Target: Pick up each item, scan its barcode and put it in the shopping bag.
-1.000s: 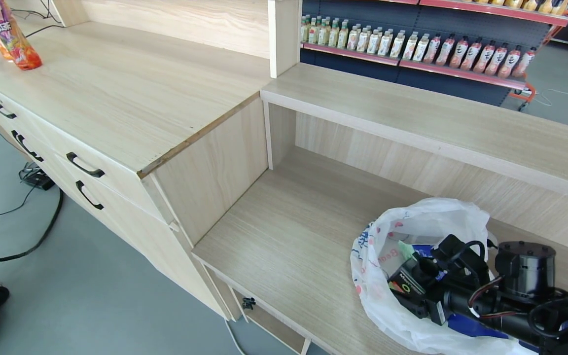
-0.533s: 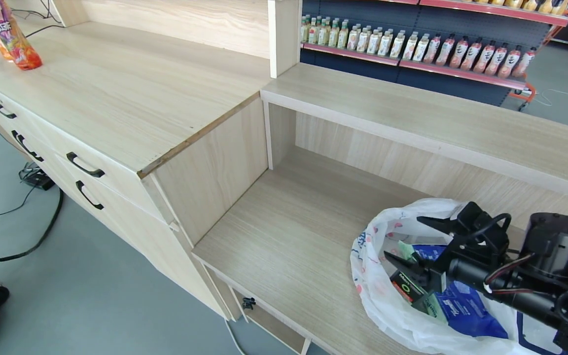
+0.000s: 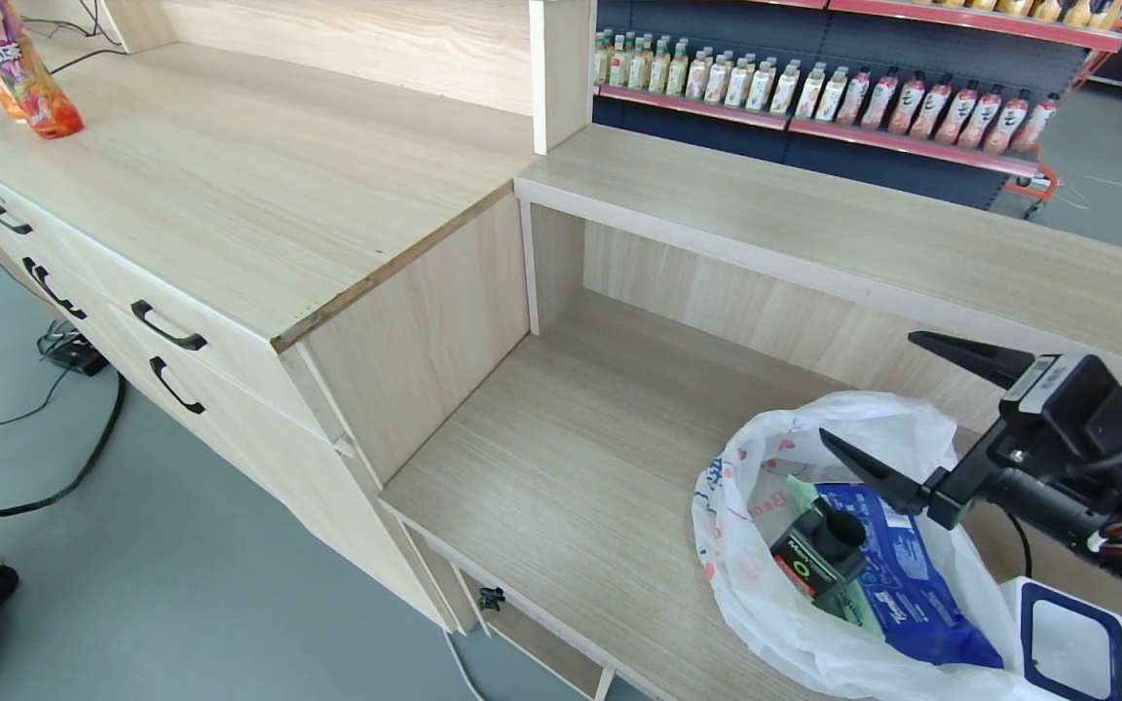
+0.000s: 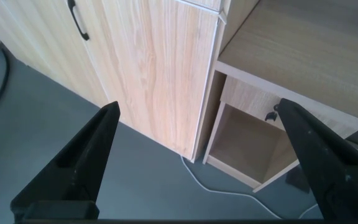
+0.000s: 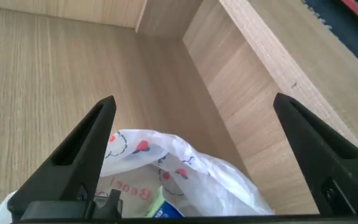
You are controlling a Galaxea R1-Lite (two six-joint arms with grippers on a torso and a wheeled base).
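At the far left of the head view an orange and pink snack bag stands upright on the tall wooden counter, nearer its front edge than its back edge. Black-handled drawers run along the counter's front, and black cables trail across the grey floor below.

In the left wrist view, the left gripper hangs over the floor beside the counter's side panel. Its jaws are spread wide with nothing between them.

To the right of the tall counter lies a lower wooden desk surface. On it sits the white plastic shopping bag, its mouth open. Inside lie a black box with a green ring mark, a green packet partly hidden behind it, and a blue pack touching the box.

The right gripper hovers just above the bag's far rim, jaws parted wide and holding nothing. The right wrist view shows the right gripper above the bag.

At the far right, a flat white device with a dark blue frame rests just beside the bag. A rack of bottles stands in the room behind.
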